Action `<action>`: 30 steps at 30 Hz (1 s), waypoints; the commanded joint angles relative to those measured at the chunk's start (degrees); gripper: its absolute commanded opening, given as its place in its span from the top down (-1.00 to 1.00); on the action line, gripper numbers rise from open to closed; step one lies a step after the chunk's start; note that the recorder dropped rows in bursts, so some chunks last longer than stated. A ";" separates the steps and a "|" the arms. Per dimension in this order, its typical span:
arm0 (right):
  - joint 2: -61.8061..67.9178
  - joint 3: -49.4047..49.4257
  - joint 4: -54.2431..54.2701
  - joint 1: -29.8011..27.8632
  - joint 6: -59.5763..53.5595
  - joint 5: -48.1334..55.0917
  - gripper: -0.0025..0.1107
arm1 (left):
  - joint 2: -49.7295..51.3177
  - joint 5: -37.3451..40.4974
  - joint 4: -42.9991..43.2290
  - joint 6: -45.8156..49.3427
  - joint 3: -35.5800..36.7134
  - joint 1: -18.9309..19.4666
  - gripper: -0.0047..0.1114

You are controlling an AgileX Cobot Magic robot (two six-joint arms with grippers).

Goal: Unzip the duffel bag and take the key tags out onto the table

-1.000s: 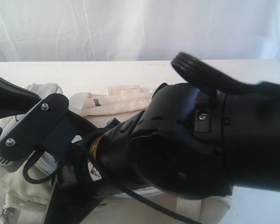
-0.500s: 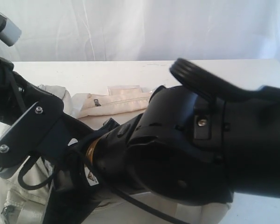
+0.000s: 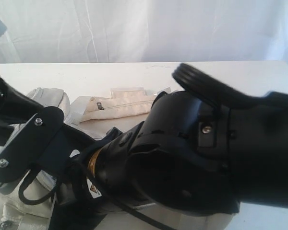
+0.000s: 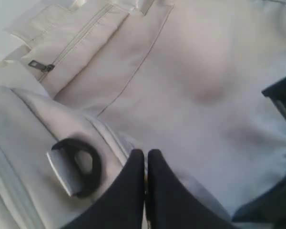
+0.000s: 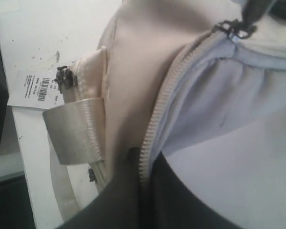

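Beige duffel bag (image 3: pixel 120 105) mostly behind arms | left jaws together | right jaws pinch its zipper edge

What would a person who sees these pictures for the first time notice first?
The big black right arm fills much of the exterior view, hiding much of the cream duffel bag under it on the white table. In the right wrist view, the right gripper is pinched shut on the bag's zipper edge, with grey lining showing beside the teeth.
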 commanded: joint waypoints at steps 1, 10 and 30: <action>-0.27 0.38 1.16 0.45 -0.51 1.21 0.94 | -4.75 6.26 7.77 -6.63 -0.93 0.26 0.42; -0.95 0.38 1.16 0.45 -0.51 1.33 0.40 | -7.43 13.06 8.53 -9.76 -0.82 0.26 -0.33; -4.90 0.38 -0.61 0.45 -0.51 2.02 0.31 | -19.72 -9.53 1.64 34.35 23.71 -3.73 -0.14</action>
